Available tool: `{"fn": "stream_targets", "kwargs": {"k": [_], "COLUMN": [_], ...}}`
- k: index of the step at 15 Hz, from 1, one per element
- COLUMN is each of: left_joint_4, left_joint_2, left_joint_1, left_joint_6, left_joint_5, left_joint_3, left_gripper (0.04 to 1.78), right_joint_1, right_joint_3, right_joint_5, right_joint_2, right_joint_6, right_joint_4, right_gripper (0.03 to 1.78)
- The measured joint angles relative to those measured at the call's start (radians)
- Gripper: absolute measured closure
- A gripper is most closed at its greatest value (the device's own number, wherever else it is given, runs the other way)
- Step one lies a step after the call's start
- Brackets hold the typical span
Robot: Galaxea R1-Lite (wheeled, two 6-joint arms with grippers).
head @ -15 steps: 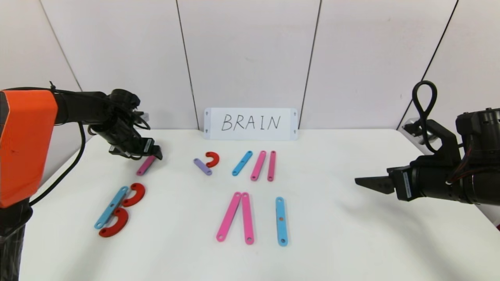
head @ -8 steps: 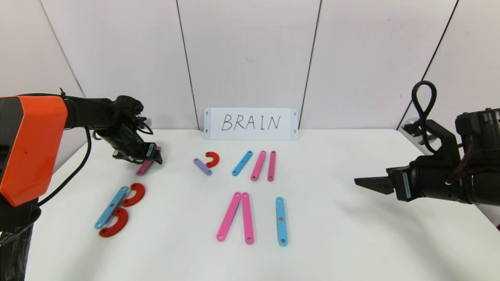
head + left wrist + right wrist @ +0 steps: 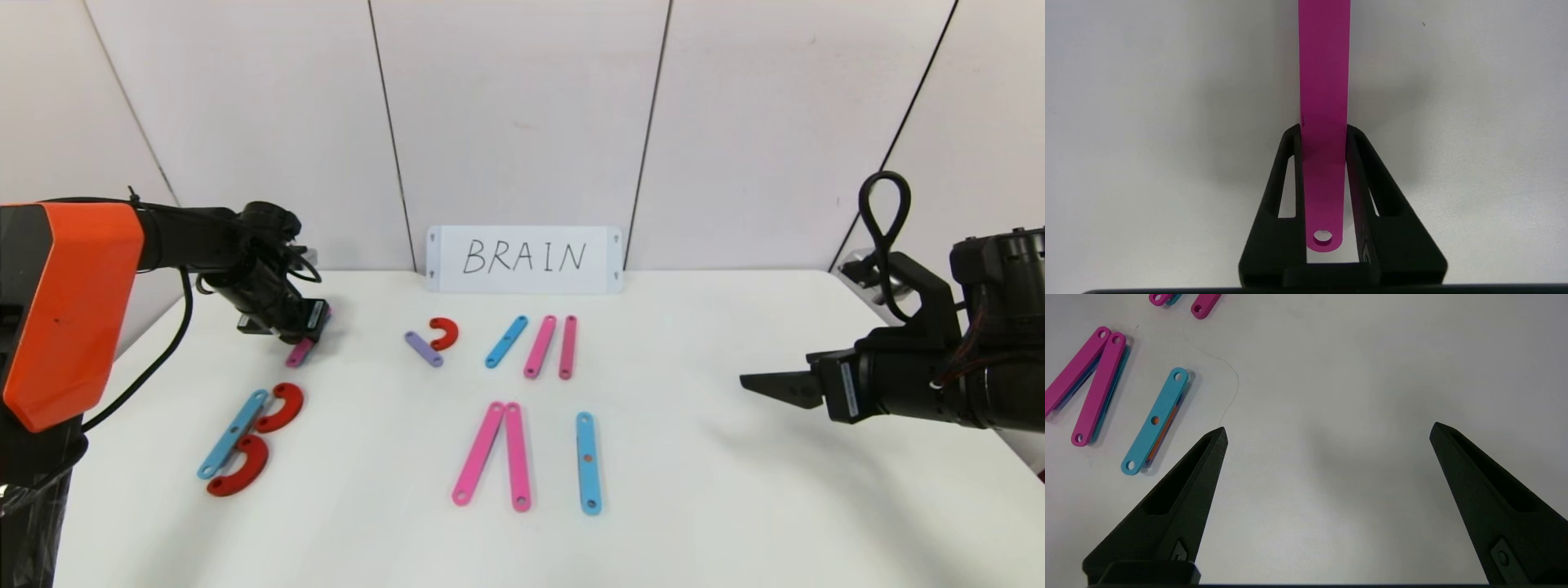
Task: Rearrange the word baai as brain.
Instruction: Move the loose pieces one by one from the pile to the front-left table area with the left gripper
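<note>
My left gripper (image 3: pixel 309 328) is at the far left of the table, shut on one end of a short pink strip (image 3: pixel 299 353). In the left wrist view the strip (image 3: pixel 1324 73) runs between the fingers, and the gripper (image 3: pixel 1324 131) has both jaws against its edges. A blue strip (image 3: pixel 233 433) with two red curves (image 3: pixel 282 406) forms a B at front left. A lilac strip (image 3: pixel 424 349) and a red curve (image 3: pixel 444 332) lie mid-table. Two long pink strips (image 3: pixel 498 453) and a blue strip (image 3: pixel 588 463) lie in front. My right gripper (image 3: pixel 767 384) hovers open at the right and shows open in its wrist view (image 3: pixel 1327 430).
A white card (image 3: pixel 524 259) with BRAIN handwritten on it stands at the back wall. A blue strip (image 3: pixel 506 341) and two pink strips (image 3: pixel 552 346) lie just before it. The right wrist view shows the front blue strip (image 3: pixel 1154 420) and the pink pair (image 3: pixel 1086 384).
My left gripper has moved a little down onto the short pink strip and closed on its far end. The right arm has not moved.
</note>
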Motion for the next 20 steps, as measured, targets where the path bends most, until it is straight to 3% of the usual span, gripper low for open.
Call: {"fn": "stream_targets", "kwargs": {"k": [11,15,20], "left_joint_4": [0.113,0.225,0.219], "left_joint_2": [-0.156,-0.271,-0.415], "left_joint_1": [-0.023,-0.091,-0.199], "left_joint_6": [-0.099,-0.182,-0.255], "left_joint_5": [0.002,0.003,0.009], "left_joint_3": [0.009,0.045,0.238], "left_gripper": [1.52,1.52,1.52], "right_joint_1": [0.014,0.025,0.027], "right_joint_3": [0.003,0.009,0.010], "right_joint_5": [-0.003,-0.004,-0.004], "right_joint_2": [0.005,0.012,0.019], "right_joint_6": [0.001,0.000,-0.001], "right_joint_4": [0.000,0.000,0.000], "right_gripper": [0.08,0.08,0.08]}}
